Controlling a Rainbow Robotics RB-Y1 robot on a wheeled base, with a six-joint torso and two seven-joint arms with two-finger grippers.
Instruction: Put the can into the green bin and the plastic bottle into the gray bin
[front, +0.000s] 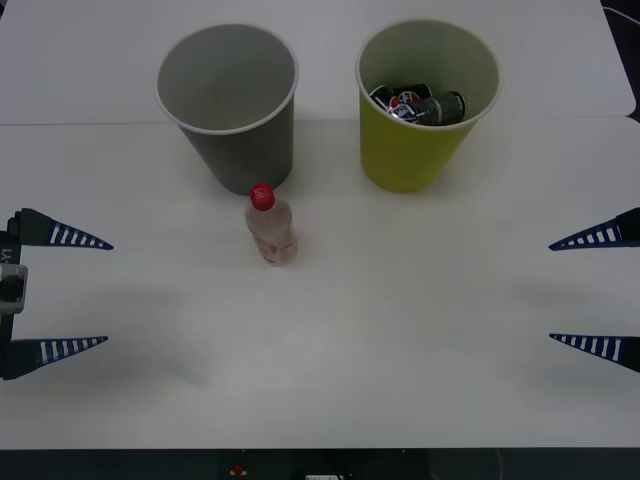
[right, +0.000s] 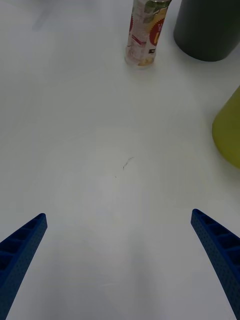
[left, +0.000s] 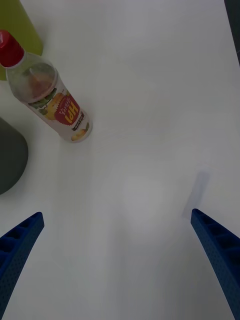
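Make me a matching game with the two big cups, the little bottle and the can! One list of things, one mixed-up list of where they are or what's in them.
Things:
1. gray bin
2. green bin
3. plastic bottle
4. can

Places or states:
A. standing upright on the table, just in front of the gray bin
B. lying inside the green bin
C. nothing inside it
D. has a can in it

Pairs: 1-C, 2-D, 3-A, 4-B

Both the left gripper and right gripper wait at the table's sides, jaws open.
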